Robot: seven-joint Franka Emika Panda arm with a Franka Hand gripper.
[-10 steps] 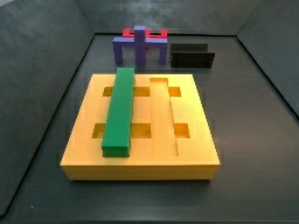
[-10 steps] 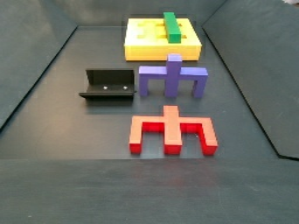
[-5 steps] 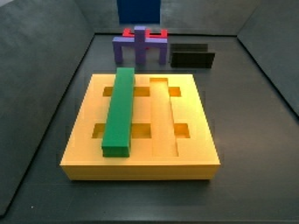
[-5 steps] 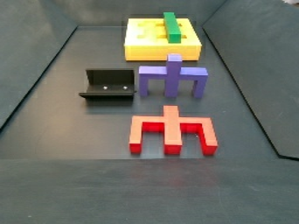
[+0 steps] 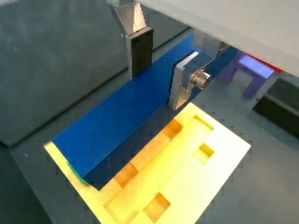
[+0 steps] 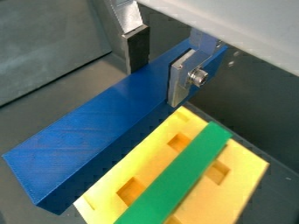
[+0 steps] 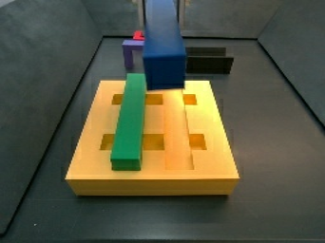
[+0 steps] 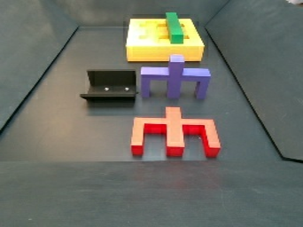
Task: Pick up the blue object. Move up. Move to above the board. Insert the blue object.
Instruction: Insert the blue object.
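The blue object (image 5: pixel 122 122) is a long blue bar clamped between my gripper (image 5: pixel 162 68) in both wrist views, gripper (image 6: pixel 159 66), bar (image 6: pixel 100 144). The fingers (image 5: pixel 139 48) press on its two sides. In a side view the blue object (image 7: pixel 164 47) hangs in the air over the far part of the board (image 7: pixel 210 157); the gripper's fingers show at that frame's top edge. The board (image 8: pixel 148 40) is a yellow slab with grooves and square cutouts. It lies under the bar in the wrist views, board (image 5: pixel 187 175), board (image 6: pixel 158 171).
A green bar (image 7: pixel 128 119) lies in the board's left groove, also seen from the wrist (image 6: pixel 187 175). A purple forked block (image 8: pixel 175 78), a red forked block (image 8: pixel 175 133) and the black fixture (image 8: pixel 109 86) stand on the floor beyond the board.
The blue bar has come into the side view from the top and moved forward and down, from higher up to over the board's far part.
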